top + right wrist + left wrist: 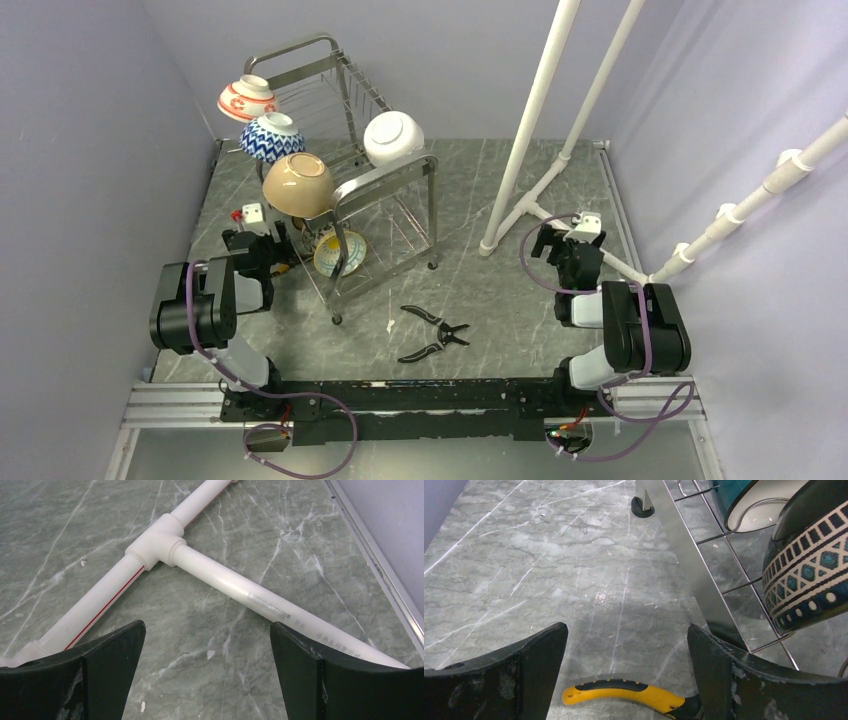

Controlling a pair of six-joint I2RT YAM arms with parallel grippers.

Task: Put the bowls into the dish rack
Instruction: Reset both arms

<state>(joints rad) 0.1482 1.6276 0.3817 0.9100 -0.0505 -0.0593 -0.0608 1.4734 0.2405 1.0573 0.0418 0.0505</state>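
Left gripper (626,650) hangs wide open and empty beside the dish rack (434,215), where the bowls (298,183) sit on both tiers. Glazed ceramic looks rigid, slick and chippable, so pinch across a rim. Right gripper (207,665) gapes empty over white pipes (240,592).

A robot test cell in a lab is indicated: a marbled desk (500,300) is enclosed by plain lilac panels (90,150), white pipes (540,120) are rigged at 2 o'clock, and the left arm (195,310) and right arm (640,325) are bolted to a black rail (420,400) at 6 o'clock.
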